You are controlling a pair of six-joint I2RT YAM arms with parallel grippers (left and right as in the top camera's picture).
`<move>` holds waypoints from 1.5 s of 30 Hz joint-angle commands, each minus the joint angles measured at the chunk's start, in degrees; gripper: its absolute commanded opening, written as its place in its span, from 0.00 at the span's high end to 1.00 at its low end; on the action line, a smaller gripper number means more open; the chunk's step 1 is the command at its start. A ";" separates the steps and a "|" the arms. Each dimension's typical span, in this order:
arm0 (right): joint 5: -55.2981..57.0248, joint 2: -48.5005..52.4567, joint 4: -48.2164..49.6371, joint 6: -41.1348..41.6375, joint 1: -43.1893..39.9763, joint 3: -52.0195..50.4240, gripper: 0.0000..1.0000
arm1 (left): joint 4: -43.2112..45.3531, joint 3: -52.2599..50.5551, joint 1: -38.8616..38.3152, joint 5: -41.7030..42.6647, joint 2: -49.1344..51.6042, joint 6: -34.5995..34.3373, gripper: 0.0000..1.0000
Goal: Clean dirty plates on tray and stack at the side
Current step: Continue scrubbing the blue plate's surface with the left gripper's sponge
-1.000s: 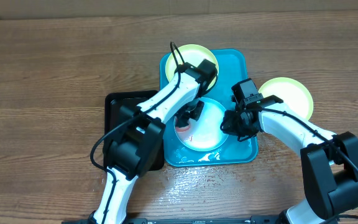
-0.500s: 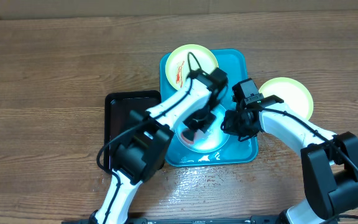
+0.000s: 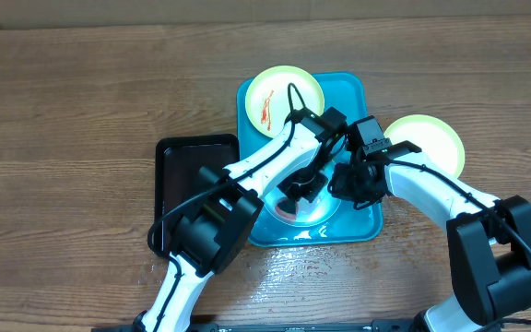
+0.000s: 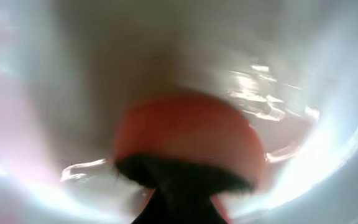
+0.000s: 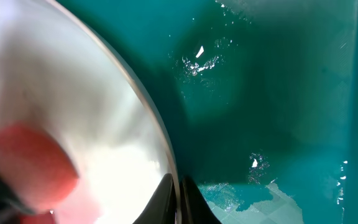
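Overhead: left gripper [image 3: 300, 189] pressed down on the white plate [image 3: 313, 212] mid tray [image 3: 358, 97], jaws narrow around a red sponge [image 4: 188, 146], likely scrubbing. Right gripper [image 3: 342, 183] at that plate's right rim, jaws pinched thin on the edge per right wrist view, probably to stop it sliding on the wet tray. Smeared plate [image 3: 284, 92] waits at the tray's far end. Third plate [image 3: 427, 143], looks clean, sits on the table right of the tray, likely the stack spot. Black tray [image 3: 187, 166] on the left.
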 commanded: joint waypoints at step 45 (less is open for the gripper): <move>3.56 0.79 0.87 1.44 0.09 -0.31 0.96 | -1.77 -0.57 5.68 -1.27 1.25 -25.33 0.96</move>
